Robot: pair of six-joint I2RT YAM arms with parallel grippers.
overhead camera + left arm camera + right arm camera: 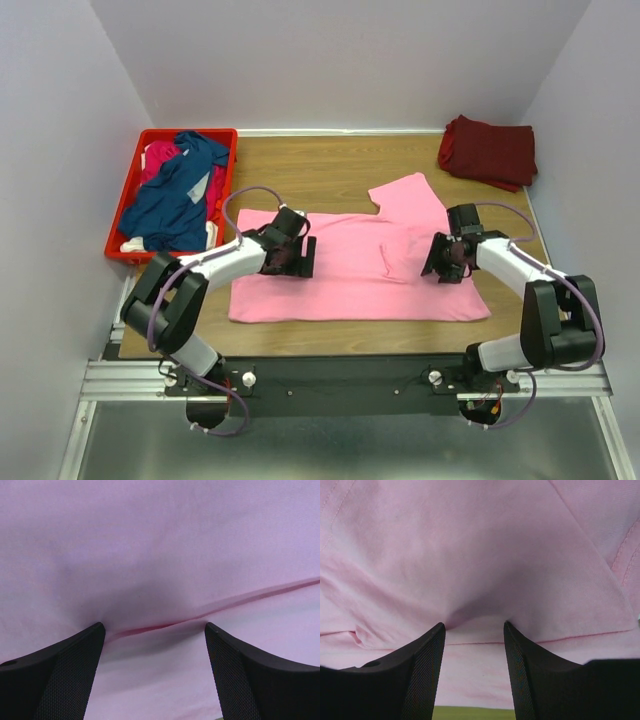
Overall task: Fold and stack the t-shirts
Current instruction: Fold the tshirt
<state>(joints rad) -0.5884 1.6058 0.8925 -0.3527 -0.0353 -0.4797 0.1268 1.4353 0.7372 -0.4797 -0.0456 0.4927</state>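
Note:
A light pink t-shirt (350, 290) lies spread flat across the middle of the table, one sleeve reaching back right. My left gripper (300, 258) rests on its left part with jaws open wide; in the left wrist view the gripper (155, 627) presses its tips into the pink cloth (160, 540) at a fold line. My right gripper (440, 258) rests on the shirt's right part; in the right wrist view the gripper (474, 626) is open, narrower, tips down on the pink cloth (470, 545). A dark maroon shirt (490, 150) lies folded at the back right. A navy shirt (180, 195) and a magenta shirt (160, 155) lie in the crate.
A red plastic crate (127, 195) stands at the back left of the wooden table (330, 165), with some white cloth (135, 243) at its near end. Walls close in the table on the left, back and right.

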